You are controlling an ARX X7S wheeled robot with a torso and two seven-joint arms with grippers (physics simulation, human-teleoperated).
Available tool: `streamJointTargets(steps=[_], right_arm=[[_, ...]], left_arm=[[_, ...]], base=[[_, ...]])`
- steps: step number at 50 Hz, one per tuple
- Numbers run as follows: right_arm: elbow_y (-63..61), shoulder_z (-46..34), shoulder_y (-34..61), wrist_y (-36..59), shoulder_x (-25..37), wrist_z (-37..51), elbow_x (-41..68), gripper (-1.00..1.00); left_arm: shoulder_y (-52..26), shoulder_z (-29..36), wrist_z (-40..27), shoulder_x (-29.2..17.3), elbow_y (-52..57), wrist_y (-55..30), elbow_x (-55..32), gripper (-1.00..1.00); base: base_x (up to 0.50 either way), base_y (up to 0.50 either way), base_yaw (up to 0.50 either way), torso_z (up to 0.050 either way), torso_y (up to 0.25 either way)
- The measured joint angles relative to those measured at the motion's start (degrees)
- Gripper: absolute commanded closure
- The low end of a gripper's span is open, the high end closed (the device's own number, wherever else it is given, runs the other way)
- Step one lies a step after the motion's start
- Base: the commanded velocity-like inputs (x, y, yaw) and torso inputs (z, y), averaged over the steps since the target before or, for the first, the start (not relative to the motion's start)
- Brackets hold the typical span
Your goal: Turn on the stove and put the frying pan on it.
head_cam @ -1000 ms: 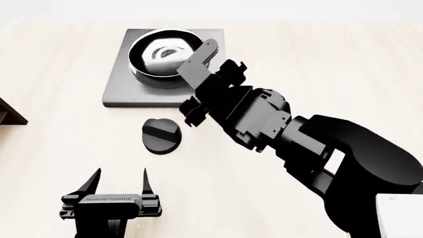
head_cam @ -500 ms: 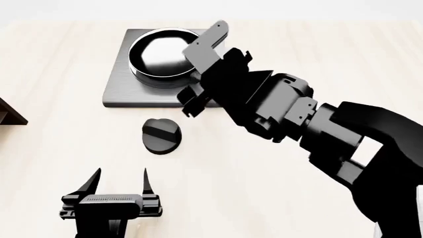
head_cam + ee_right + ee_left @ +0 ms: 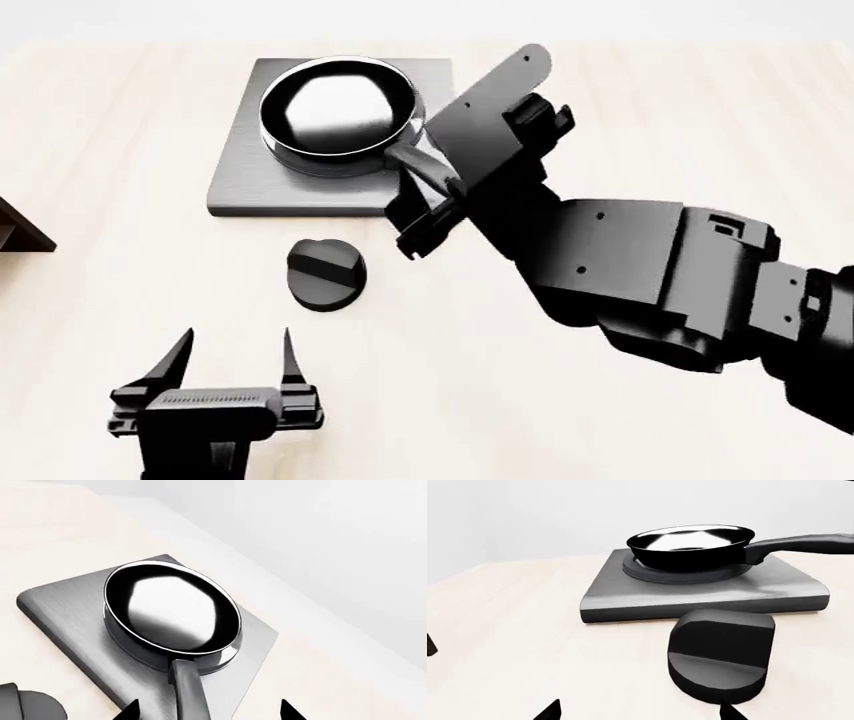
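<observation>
The black frying pan [image 3: 336, 110] sits on the burner rings of the grey stove [image 3: 254, 190]. Its long handle [image 3: 419, 163] points toward my right arm. In the right wrist view the pan [image 3: 170, 607] rests on the stove [image 3: 60, 610]. The handle [image 3: 190, 687] runs between the wide-apart fingertips of my right gripper [image 3: 208, 711], which is open and not clamped on it. My left gripper [image 3: 234, 350] stands open near the table's front edge, with nothing between its fingers. The left wrist view shows the pan [image 3: 690, 542] on the stove [image 3: 694, 597].
A round black knob [image 3: 326, 273] lies on the table just in front of the stove, between it and my left gripper; it fills the near part of the left wrist view [image 3: 720, 655]. A dark object [image 3: 20, 230] pokes in at the left edge.
My right arm has risen and drawn back to the right, away from the pan. The pan stays on the stove. My left gripper has barely shifted.
</observation>
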Motion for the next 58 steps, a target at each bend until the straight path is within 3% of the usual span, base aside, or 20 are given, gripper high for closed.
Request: streamJointTargets(steps=[17, 40, 43, 49, 58], right_arm=[[-22.0, 0.2, -11.7, -12.1, 17.9, 15.7, -10.9, -1.0], [-35.2, 0.9, -34.8, -37.3, 40.4, 45.5, -37.8, -1.0], [-35.5, 7.1, -43.2, -40.3, 42.0, 48.7, -42.4, -1.0], [-36.2, 27.1, -65.7, -46.0, 43.1, 52.9, -51.9, -1.0], [-36.3, 53.3, -93.2, -54.3, 40.1, 55.6, -63.4, -1.0]], left_arm=[[0.8, -1.9, -1.3, -0.6, 4.1, 3.7, 0.6, -1.0], [6.0, -7.7, -4.3, -1.1, 11.0, 17.6, 3.9, -1.0], [6.8, -8.5, -4.6, -1.1, 11.6, 20.0, 4.1, -1.0], [8.4, -10.2, -5.3, -0.6, 12.6, 25.3, 4.9, -1.0], [11.0, -13.0, -6.4, 0.6, 13.9, 34.1, 6.9, -1.0]], base=[[0.0, 0.0, 0.0, 0.0, 0.0], [0.0, 0.0, 0.0, 0.0, 0.0], [0.0, 0.0, 0.0, 0.0, 0.0], [0.0, 0.0, 0.0, 0.0, 0.0], [0.0, 0.0, 0.0, 0.0, 0.0]])
